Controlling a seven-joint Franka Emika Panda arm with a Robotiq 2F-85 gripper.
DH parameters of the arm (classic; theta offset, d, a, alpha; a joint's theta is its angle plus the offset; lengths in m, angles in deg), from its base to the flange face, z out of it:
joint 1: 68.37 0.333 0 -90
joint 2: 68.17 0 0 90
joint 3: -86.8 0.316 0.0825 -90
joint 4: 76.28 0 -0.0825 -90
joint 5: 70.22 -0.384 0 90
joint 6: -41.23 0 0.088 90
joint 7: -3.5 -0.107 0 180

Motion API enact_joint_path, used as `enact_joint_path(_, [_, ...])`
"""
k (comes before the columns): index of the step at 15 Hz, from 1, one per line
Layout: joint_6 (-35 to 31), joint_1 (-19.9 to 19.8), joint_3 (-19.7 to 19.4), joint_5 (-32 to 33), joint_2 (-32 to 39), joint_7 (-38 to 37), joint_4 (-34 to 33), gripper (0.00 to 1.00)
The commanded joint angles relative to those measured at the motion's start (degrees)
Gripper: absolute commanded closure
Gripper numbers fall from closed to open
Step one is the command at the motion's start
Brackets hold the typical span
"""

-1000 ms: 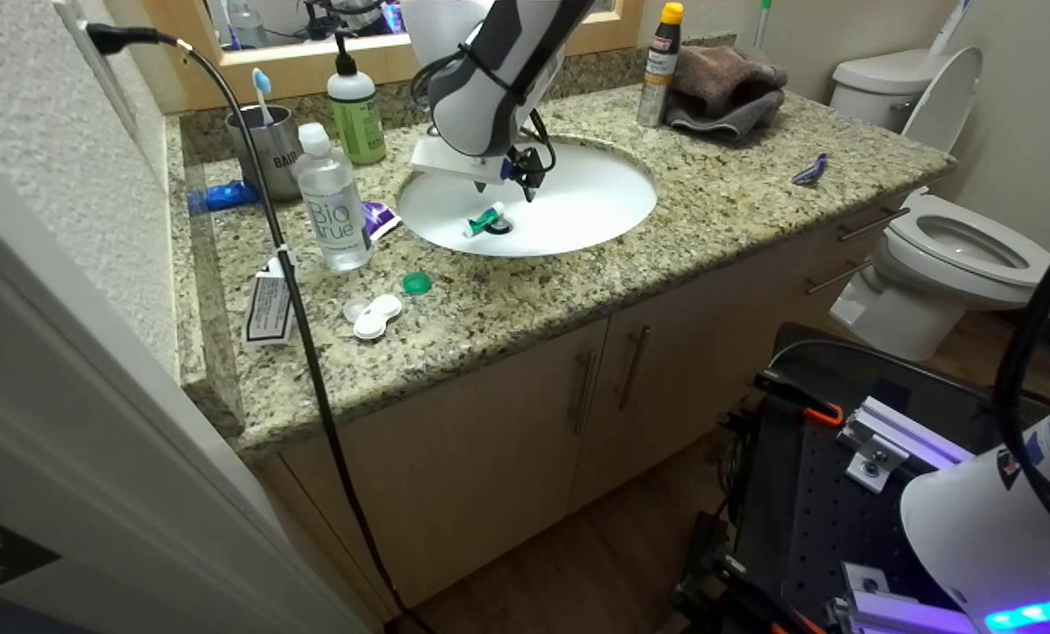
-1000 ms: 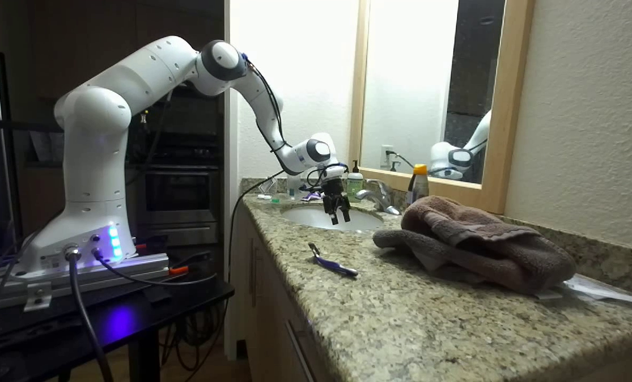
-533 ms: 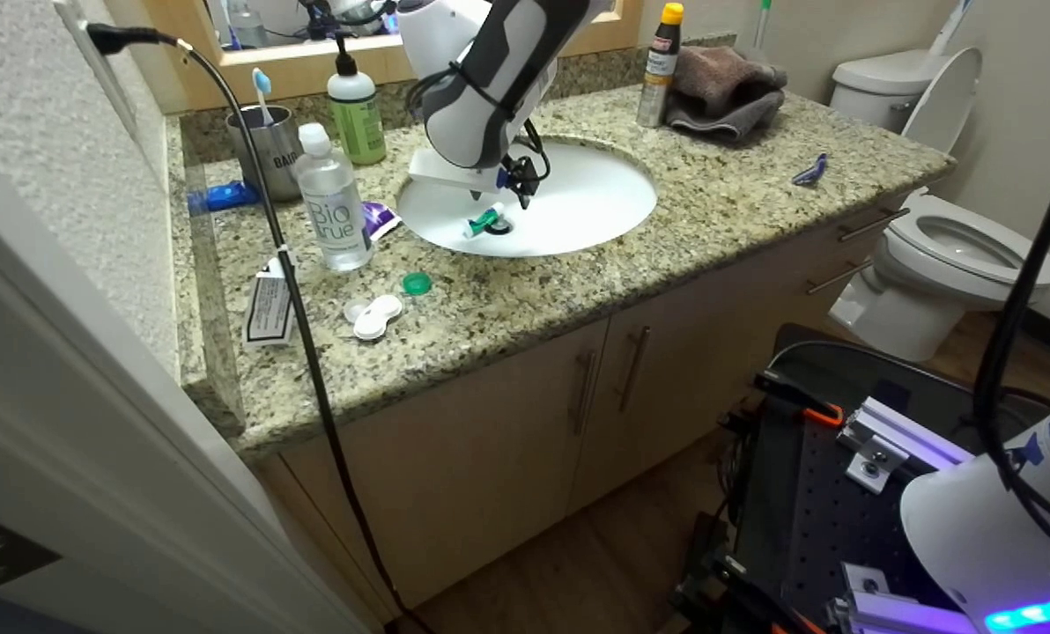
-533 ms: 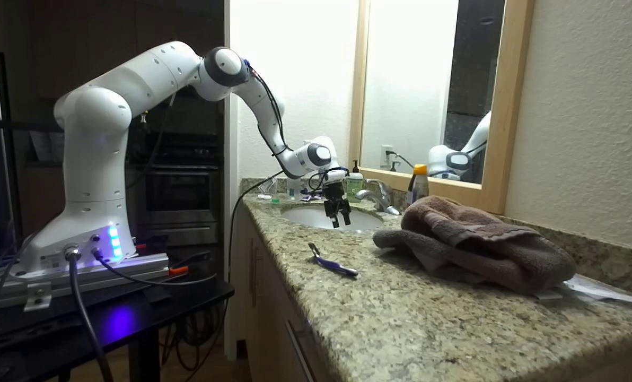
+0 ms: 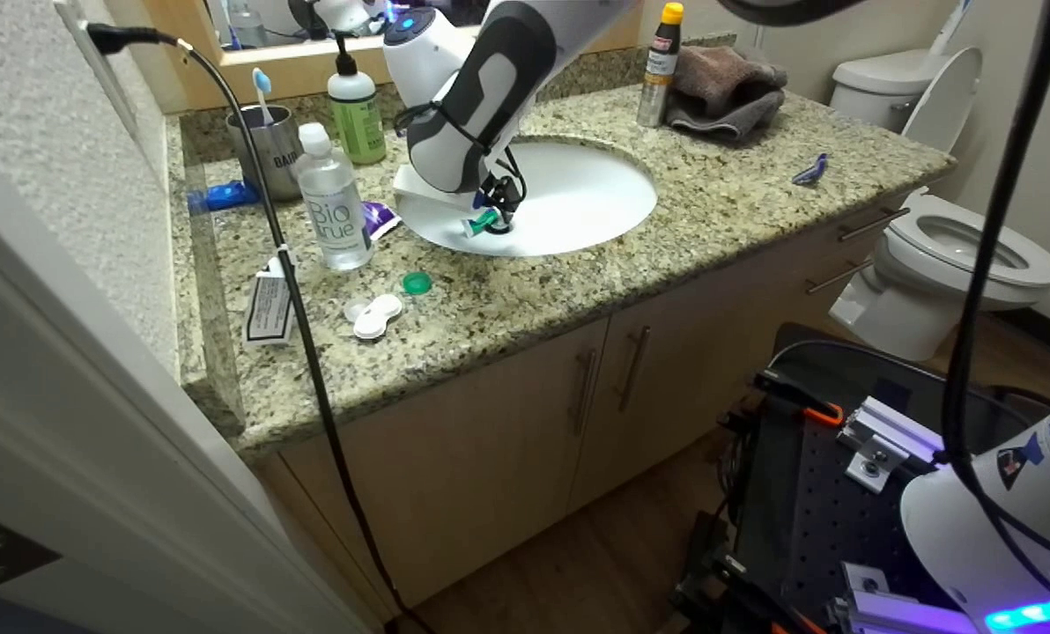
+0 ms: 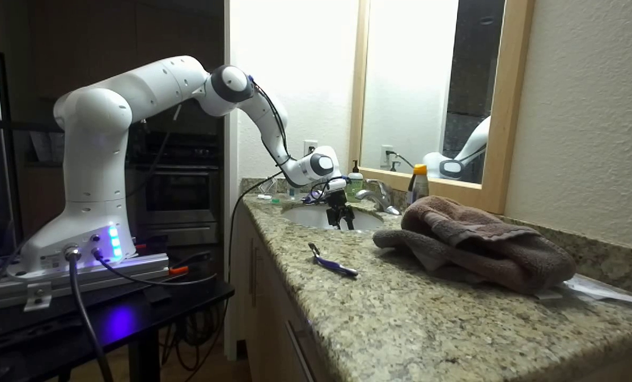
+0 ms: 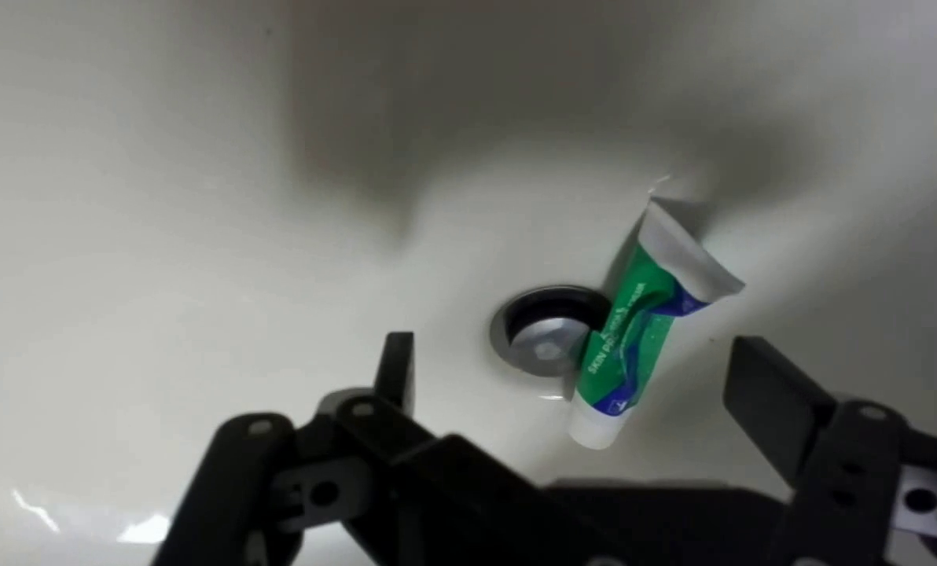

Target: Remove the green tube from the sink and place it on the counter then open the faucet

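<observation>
The green tube [image 7: 633, 338] has a white cap and a pale crimped end. It lies in the white sink [image 7: 162, 236], partly over the drain [image 7: 547, 346]. It also shows in an exterior view [image 5: 480, 224], partly behind my gripper. My gripper [image 7: 575, 350] is open, with one finger on each side of the tube's capped end and gaps between. In an exterior view my gripper [image 6: 344, 225] reaches down into the sink bowl. The chrome faucet [image 6: 377, 195] stands behind the sink; the arm hides it in the view from above the counter.
On the counter [image 5: 710, 194] stand a clear bottle [image 5: 333, 211], a green soap bottle [image 5: 358, 119], a metal cup [image 5: 274, 158] and a spray can [image 5: 660, 70]. A towel [image 6: 470, 249], a razor [image 6: 333, 263] and a lens case [image 5: 377, 317] lie there. A mirror [image 6: 411, 95] is behind.
My arm and gripper have moved down into the sink and, in an exterior view, slightly left, closer to the tube. The tube lies in the same place.
</observation>
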State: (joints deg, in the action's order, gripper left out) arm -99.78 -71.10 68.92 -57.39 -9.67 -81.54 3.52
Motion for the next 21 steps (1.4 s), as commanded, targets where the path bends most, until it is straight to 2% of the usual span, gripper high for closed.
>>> enact_joint_path(1, [0.1,0.6,-1.2,-1.7,1.6,0.4,-1.7,0.0])
enact_joint_path(4, [0.4,0.2,-1.9,-2.1,3.7,0.1,-4.5,0.0])
enact_joint_path(7, [6.2,-2.0,0.2,-2.8,4.0,5.9,-6.4,0.0])
enact_joint_path(10, [11.9,-3.3,0.0,-2.5,6.1,11.1,-10.0,0.0])
enact_joint_path(11, [8.8,-1.2,-1.3,-2.2,4.2,7.5,-6.1,0.0])
enact_joint_path(14, [9.1,-1.4,-1.5,-2.2,4.3,7.8,-6.4,0.0])
enact_joint_path(17, [8.9,-3.0,1.8,-2.3,2.7,16.7,-5.5,0.0])
enact_joint_path(20, [8.9,-4.4,1.5,-1.1,2.9,27.6,-7.3,0.0])
enact_joint_path(21, [9.4,-4.2,0.4,-0.7,3.8,29.4,-8.8,0.0])
